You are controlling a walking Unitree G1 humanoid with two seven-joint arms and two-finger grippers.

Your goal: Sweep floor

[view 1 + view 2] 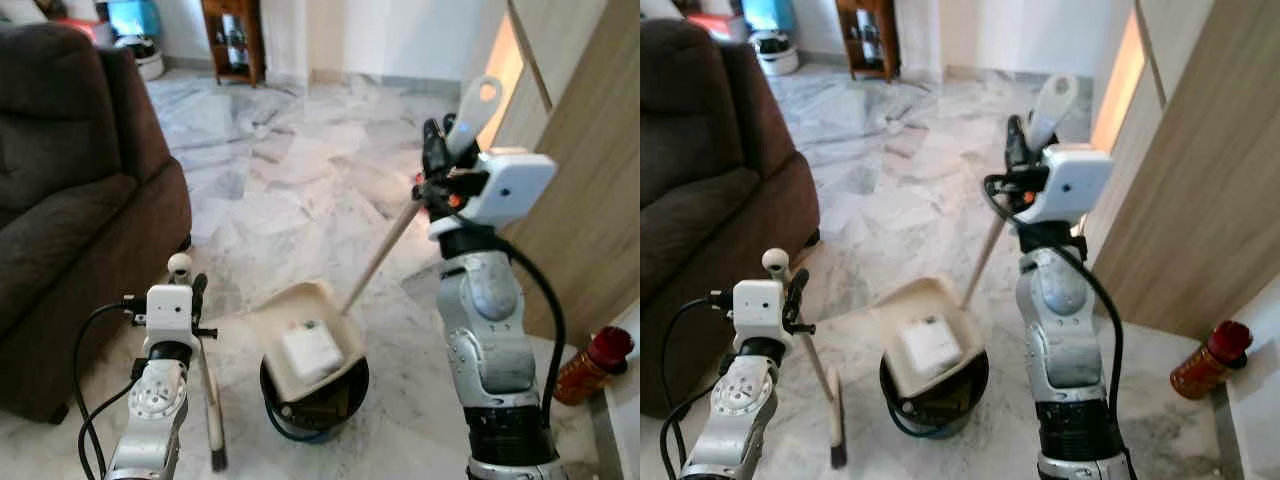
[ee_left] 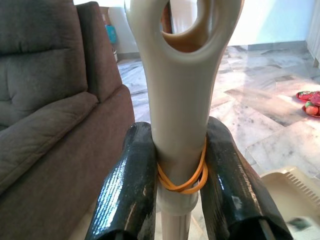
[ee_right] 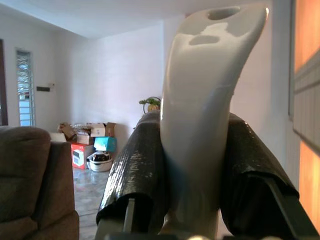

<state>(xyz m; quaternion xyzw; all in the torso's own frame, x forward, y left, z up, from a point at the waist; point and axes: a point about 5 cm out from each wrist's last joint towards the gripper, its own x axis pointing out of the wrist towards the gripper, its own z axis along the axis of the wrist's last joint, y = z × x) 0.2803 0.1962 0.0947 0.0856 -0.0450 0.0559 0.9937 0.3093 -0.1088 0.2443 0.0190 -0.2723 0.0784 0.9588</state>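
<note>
A cream dustpan [image 1: 300,340] is tipped over a black bin [image 1: 315,400], with a white piece of litter [image 1: 310,350] lying in it. Its long handle [image 1: 385,245] rises to my right gripper [image 1: 440,150], which is shut on the cream grip [image 3: 205,110]. My left gripper [image 1: 190,290] is shut on the handle of a small broom [image 2: 180,125], a yellow rubber band [image 2: 182,180] wound round it between the black fingers [image 2: 127,195]. The broom's stick [image 1: 818,370] slants down to its head [image 1: 836,420] on the marble floor, left of the bin.
A dark brown sofa [image 1: 70,190] stands close on the left. A wooden panel wall [image 1: 590,190] runs along the right, with a red-capped bottle [image 1: 592,365] at its foot. A wooden shelf [image 1: 233,40] and boxes stand far back. Open marble floor [image 1: 300,170] lies ahead.
</note>
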